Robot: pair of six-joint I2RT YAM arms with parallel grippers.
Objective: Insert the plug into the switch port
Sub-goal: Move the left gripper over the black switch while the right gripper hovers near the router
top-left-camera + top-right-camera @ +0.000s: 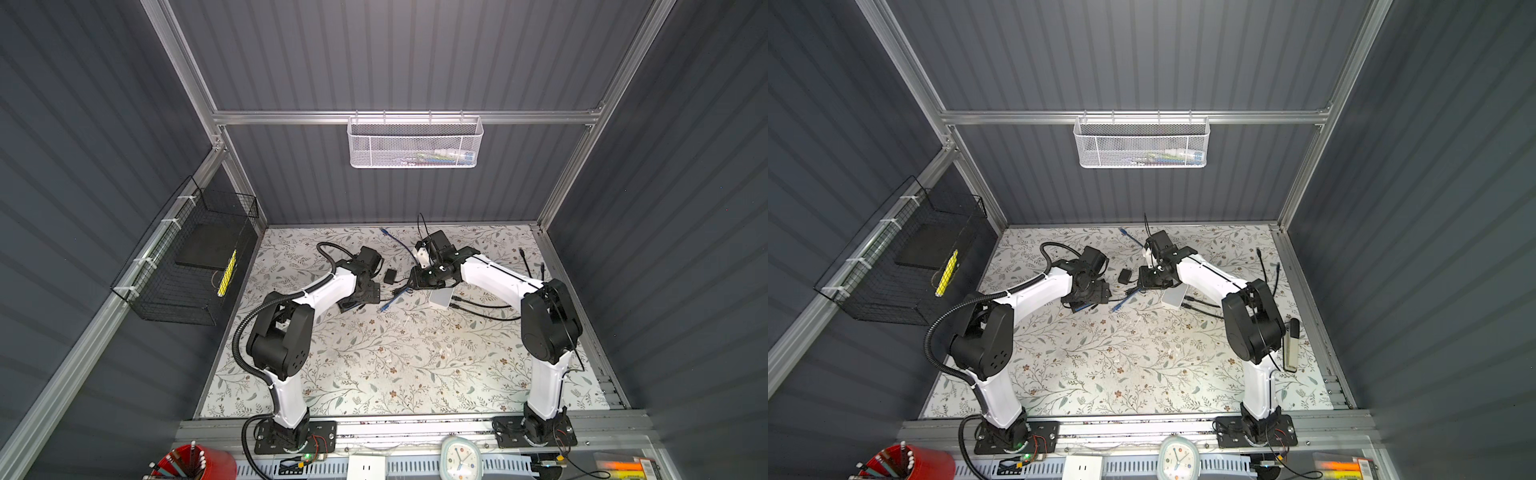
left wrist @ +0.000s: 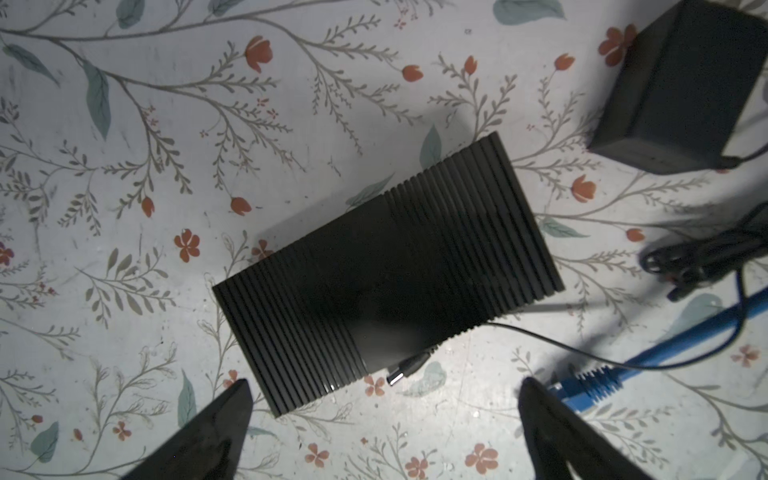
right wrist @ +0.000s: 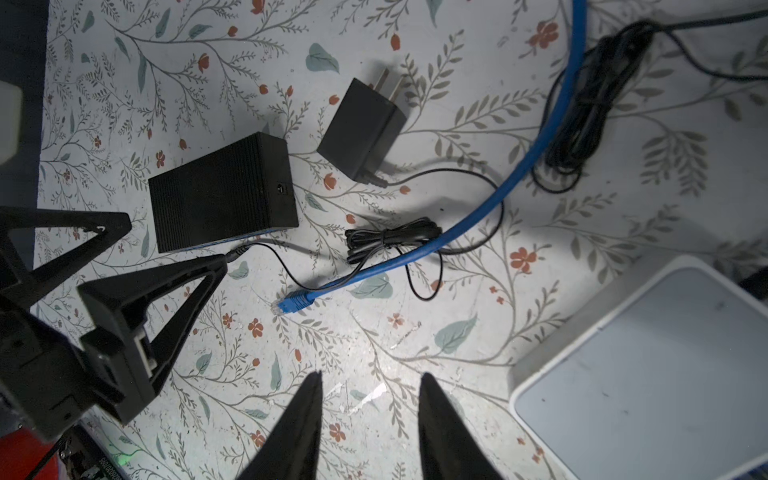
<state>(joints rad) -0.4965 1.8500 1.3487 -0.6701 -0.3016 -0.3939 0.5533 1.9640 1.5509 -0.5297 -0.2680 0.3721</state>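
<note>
Black barrel plug [image 2: 405, 370] lay beside ribbed black box switch [image 2: 386, 270]; left fingers [image 2: 216, 436] and right fingers [image 3: 299, 428] stood parted, empty, over bare floral counter [image 3: 415, 365]

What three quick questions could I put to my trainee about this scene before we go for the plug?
1. True or false: the right gripper holds the blue cable.
2. Which thing lies closest to the left gripper? A) white box, B) switch, C) adapter.
3. Fill in: the barrel plug lies beside the switch with its metal tip bare, so it is ___ inserted.
Key: 1 false, the right gripper is open and empty and the blue cable lies loose; 2 B; 3 not.
</note>
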